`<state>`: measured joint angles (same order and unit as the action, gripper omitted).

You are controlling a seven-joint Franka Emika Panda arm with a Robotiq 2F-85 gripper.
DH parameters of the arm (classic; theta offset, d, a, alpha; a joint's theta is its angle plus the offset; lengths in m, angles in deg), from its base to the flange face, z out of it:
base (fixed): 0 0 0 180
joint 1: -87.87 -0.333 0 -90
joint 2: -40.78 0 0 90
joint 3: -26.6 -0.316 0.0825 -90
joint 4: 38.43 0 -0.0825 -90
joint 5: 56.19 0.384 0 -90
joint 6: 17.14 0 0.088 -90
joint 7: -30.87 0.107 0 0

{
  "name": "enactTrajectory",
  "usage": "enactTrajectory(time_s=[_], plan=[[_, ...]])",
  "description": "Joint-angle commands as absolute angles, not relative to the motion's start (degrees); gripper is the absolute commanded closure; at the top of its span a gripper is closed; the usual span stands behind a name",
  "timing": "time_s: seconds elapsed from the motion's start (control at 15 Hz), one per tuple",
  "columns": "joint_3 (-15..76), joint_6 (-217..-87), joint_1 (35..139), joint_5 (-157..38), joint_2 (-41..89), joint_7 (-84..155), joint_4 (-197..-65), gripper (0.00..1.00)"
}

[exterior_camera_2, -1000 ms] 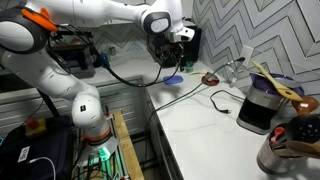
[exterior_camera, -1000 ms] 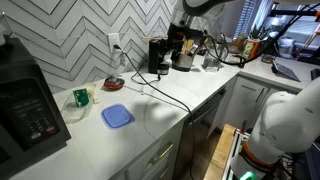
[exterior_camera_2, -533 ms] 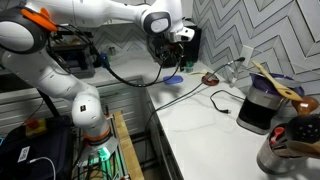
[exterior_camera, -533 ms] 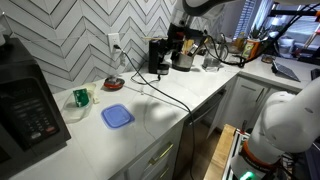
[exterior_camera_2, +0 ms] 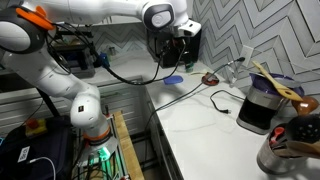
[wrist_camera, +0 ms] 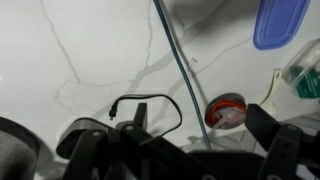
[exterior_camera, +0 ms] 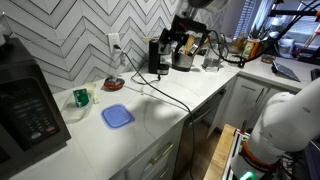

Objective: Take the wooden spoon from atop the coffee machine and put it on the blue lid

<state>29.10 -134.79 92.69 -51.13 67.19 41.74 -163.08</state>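
Both exterior views look along the counter (exterior_camera: 165,105) from opposite ends, from afar. The near wrist view looks down on it; all show the blue lid (wrist_camera: 280,22).

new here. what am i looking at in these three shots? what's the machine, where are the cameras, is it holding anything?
It is a white robot arm ending in a gripper, which hovers by a black coffee machine on a white kitchen counter. Two pictures come from cameras standing away from the robot. The third looks down from its wrist. On the counter lie a blue lid, a green cup and a black power cord. Whether the fingers hold the wooden spoon is too small and dark to tell.
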Motion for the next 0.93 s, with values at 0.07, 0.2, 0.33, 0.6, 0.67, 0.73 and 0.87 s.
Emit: enactTrajectory(time_s=[0.07, 0.2, 0.33, 0.6, 0.67, 0.73, 0.87], plan=[[31.03, -132.22, 97.38, -51.19, 61.15, 50.23, -149.55, 0.0], [32.62, -131.29, 99.14, -50.87, 56.5, 53.42, -141.76, 0.0], [33.93, -130.85, 100.55, -50.88, 51.96, 57.29, -134.99, 0.0], [37.0, -129.18, 102.33, -50.93, 40.85, 65.56, -121.62, 0.0], [37.62, -128.34, 102.44, -51.23, 37.68, 67.97, -118.44, 0.0], [38.3, -127.18, 102.49, -51.22, 34.62, 70.26, -115.33, 0.0], [39.43, -124.1, 102.5, -51.16, 28.78, 74.72, -109.44, 0.0]])
